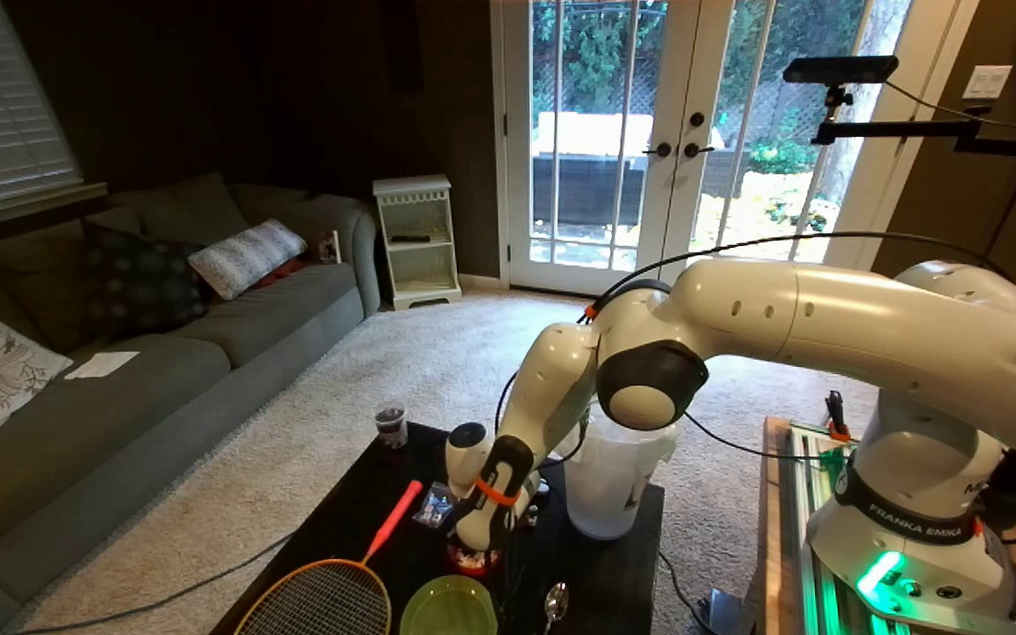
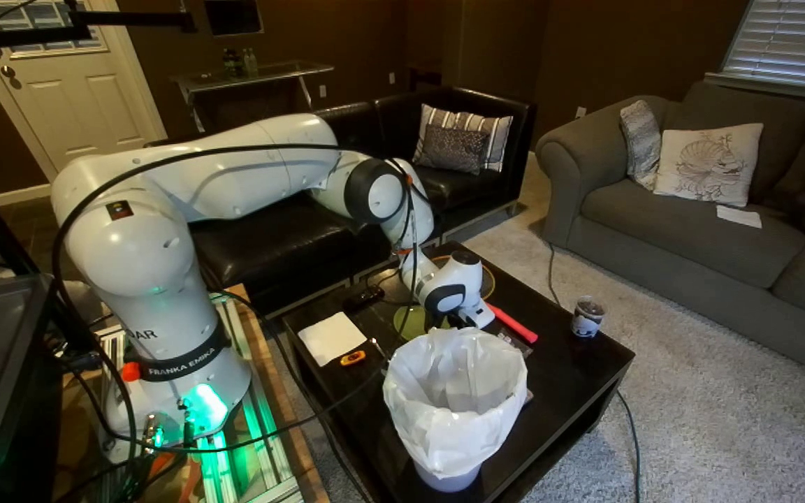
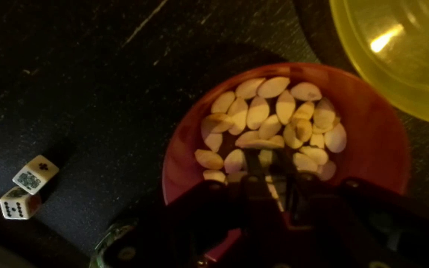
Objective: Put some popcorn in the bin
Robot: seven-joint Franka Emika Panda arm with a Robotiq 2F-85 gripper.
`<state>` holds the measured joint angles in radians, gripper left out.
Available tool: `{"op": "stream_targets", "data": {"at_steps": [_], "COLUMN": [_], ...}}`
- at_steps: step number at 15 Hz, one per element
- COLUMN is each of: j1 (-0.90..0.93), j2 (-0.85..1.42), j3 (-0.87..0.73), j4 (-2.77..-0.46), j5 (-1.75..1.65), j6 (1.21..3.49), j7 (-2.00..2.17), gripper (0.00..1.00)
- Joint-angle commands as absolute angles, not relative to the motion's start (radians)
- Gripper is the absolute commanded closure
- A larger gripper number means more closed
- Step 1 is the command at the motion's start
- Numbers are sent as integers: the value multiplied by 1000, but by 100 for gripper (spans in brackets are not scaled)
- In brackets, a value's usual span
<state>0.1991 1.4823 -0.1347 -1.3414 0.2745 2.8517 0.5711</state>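
Pale oval pieces, the popcorn (image 3: 258,112), lie in the red bowl (image 3: 378,149) in the wrist view. The bowl (image 1: 473,564) also shows partly below the wrist in an exterior view. My gripper (image 3: 268,158) points down into the bowl, its fingertips among the pieces. The fingers stand a narrow gap apart. One piece lies right at the fingertips and another pale piece shows in the gap; whether any is pinched I cannot tell. The bin (image 1: 605,489), a translucent white bucket, stands upright on the dark table beside the gripper. Its white liner (image 2: 455,419) shows over the rim in an exterior view.
A green bowl (image 3: 397,70) stands close beside the red bowl. Dice (image 3: 35,175) lie on the other side. A spoon (image 1: 556,603), a racket (image 1: 323,600), a small plastic bag (image 1: 434,505), paper (image 2: 332,338) and a cup (image 2: 587,316) are on the table.
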Motion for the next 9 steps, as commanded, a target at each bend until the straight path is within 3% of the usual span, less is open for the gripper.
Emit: {"op": "stream_targets", "data": {"at_steps": [1, 9], "j1": [220, 223], "j2": [1504, 1492], "j3": [-157, -162], "j4": [-1308, -1320], "j5": [268, 269], "j6": [2825, 2833], "j7": [611, 618], "gripper": [100, 99]}}
